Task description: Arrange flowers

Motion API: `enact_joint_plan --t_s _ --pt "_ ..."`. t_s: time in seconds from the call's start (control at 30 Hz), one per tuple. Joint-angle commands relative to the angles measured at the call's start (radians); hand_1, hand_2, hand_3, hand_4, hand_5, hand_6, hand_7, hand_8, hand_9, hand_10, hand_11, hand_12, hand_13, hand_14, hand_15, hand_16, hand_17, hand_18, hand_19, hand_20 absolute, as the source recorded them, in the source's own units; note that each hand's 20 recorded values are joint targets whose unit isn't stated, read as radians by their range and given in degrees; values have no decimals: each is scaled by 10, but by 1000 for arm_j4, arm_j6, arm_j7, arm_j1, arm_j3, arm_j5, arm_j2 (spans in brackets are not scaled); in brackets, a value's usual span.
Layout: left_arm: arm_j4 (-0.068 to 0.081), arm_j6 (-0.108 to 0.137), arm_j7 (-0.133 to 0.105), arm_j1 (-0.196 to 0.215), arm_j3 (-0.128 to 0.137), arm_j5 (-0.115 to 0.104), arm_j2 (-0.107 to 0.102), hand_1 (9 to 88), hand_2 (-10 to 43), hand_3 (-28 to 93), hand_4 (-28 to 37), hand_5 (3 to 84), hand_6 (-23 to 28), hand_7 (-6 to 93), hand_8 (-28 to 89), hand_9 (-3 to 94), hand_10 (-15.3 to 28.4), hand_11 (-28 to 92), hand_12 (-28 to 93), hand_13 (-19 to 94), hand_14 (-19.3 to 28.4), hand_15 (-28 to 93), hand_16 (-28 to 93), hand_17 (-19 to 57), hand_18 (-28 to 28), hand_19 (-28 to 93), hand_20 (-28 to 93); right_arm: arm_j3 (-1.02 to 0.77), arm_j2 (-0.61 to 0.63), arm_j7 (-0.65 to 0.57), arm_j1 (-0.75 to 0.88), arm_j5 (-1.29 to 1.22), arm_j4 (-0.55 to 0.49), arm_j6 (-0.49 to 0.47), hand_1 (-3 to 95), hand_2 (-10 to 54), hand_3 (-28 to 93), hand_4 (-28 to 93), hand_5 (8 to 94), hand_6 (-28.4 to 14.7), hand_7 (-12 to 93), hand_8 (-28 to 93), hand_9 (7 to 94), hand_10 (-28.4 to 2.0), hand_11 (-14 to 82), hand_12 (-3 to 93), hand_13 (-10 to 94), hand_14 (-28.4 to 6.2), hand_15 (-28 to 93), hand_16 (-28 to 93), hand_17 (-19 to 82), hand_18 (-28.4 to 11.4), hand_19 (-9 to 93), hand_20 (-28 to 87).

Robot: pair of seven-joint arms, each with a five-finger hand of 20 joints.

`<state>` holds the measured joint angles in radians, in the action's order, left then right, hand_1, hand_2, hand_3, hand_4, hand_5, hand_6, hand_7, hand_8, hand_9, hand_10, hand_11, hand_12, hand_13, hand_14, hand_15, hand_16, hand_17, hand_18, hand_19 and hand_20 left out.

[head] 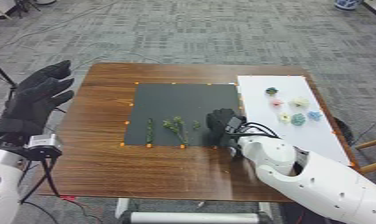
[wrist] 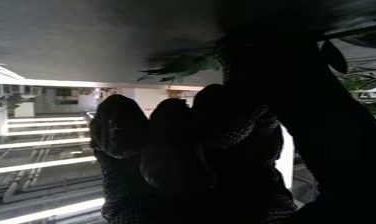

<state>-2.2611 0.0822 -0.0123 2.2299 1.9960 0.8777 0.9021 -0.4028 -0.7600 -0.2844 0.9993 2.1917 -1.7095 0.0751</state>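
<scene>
- Because the black-gloved right hand (head: 223,125) is down at the right part of the flat black mat (head: 180,95), the step seems to be laying down a piece of greenery.
- Dark green leaves (wrist: 186,67) sit right beside that hand; whether it grips their stem I cannot tell.
- The black-gloved left hand (head: 38,97) is raised at the left side of the brown wooden worktop (head: 96,125), its fingers relaxed and holding nothing.
- A slender green sprig (head: 150,132), a bushy green sprig (head: 175,125) and a small green sprig (head: 196,124) lie apart on the mat.
- Pastel and dark flower heads (head: 298,119) are spread over the white rectangular sheet (head: 300,142) to the right.
- To do this well, lay the stem down on the mat, open the fingers gently, then lift the hand clear, so that no leaf gets crushed or dragged and the neighbouring sprigs keep their places.
- No brand, label or writing can be read.
</scene>
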Motion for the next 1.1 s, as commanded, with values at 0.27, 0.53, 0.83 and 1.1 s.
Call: enact_joint_plan --t_s 0.27,0.53,0.83,1.1 --pt "-6 -1 7 6 6 -3 9 250 -39 730 -282 233 21 210 -103 147 92 208 186 53 119 386 -51 -115 174 390 79 -73 6 -81 51 53 -15 24 191 -95 857 -281 785 12 554 -100 818 -88 599 515 773 -81 827 441 429 -236 932 617" --pt "-10 2 3 15 11 -2 13 252 -36 727 -282 232 21 208 -102 146 91 205 186 54 119 382 -50 -115 174 389 80 -247 75 -188 135 22 -149 32 130 -94 834 -281 786 7 542 -96 816 -94 598 518 774 -87 830 442 432 -241 932 628" --pt "-16 1 -3 34 22 -1 18 254 -32 719 -275 231 22 203 -99 145 92 201 185 53 119 378 -49 -115 174 387 81 -483 211 -304 318 25 -213 106 179 -95 827 -280 548 -36 293 -110 584 -124 303 271 597 -101 759 361 300 -228 870 553" --pt "-13 -2 -4 37 28 -3 16 256 -30 716 -273 231 22 202 -98 146 93 199 187 53 121 379 -47 -115 175 387 82 -565 236 -333 449 28 -191 74 238 -95 856 -282 408 -57 234 -108 448 -111 194 210 528 -96 744 287 264 -221 828 553"
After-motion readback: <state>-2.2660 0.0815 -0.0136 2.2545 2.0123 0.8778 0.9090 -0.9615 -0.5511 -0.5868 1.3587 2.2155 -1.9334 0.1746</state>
